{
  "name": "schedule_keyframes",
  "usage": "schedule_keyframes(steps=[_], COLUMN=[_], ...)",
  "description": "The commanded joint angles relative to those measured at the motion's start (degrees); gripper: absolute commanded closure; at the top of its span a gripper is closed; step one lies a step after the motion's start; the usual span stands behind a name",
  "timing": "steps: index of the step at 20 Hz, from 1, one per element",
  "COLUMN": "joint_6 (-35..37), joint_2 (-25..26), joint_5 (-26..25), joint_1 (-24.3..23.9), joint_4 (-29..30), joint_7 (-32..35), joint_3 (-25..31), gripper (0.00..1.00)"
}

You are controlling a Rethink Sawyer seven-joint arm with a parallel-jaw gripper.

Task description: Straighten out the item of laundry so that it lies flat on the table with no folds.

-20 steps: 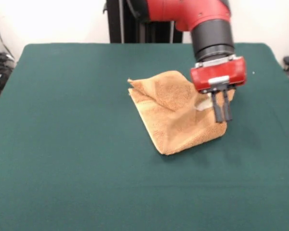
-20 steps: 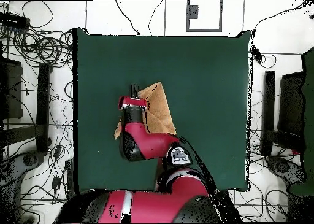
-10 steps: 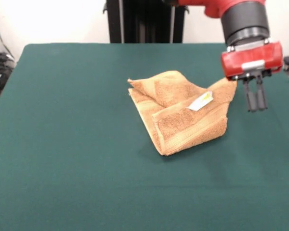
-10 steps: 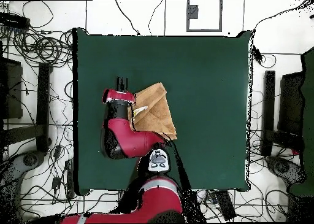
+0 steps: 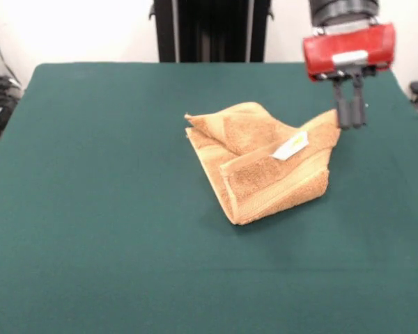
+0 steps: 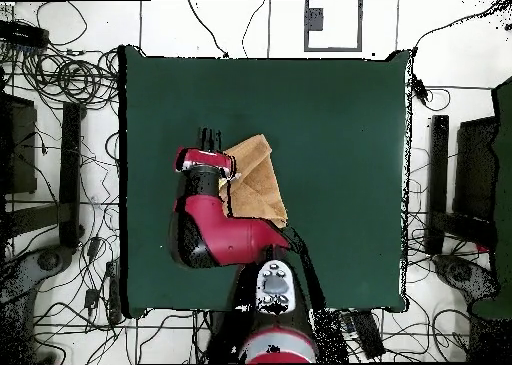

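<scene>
The item of laundry (image 5: 265, 167), an orange-tan towel, lies crumpled and folded over itself near the middle of the green table (image 5: 90, 209). Its white label (image 5: 291, 146) faces up on a folded layer. My gripper (image 5: 350, 124) hangs in the air just past the towel's left corner, above the cloth. Its two dark fingers are close together, shut, with nothing between them. In the overhead view the gripper (image 6: 208, 136) sits at the left edge of the towel (image 6: 260, 171), and the arm covers part of the cloth.
The table (image 6: 340, 121) stretches far beyond the towel on all sides. Cables and dark equipment (image 6: 60, 81) lie on the floor around the table. The black pedestal column (image 5: 209, 31) stands behind the far edge.
The gripper left the towel, swung left and rose, then came back slightly right and higher. The towel has settled into a fold with its label showing.
</scene>
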Motion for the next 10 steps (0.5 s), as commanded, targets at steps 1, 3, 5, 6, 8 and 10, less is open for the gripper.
schedule_keyframes(steps=[1, 3, 5, 6, 8, 10], joint_6=[20.7, 22.9, 25.3, 26.5, 28.1, 29.3], joint_2=[-8.8, -7.6, -5.7, -5.4, -4.9, -4.3], joint_5=[-10.2, -11.4, -12.1, -12.8, -14.1, -15.3], joint_1=[-6.5, -6.5, -5.8, -5.7, -5.5, -5.4], joint_4=[9.6, 8.6, 7.1, 6.8, 6.4, 5.9], joint_7=[2.6, 1.4, 0.2, -0.1, -0.4, -0.4], joint_3=[5.8, 5.4, 4.4, 4.2, 3.5, 3.2], gripper=[1.00, 1.00, 1.00, 1.00, 1.00, 1.00])
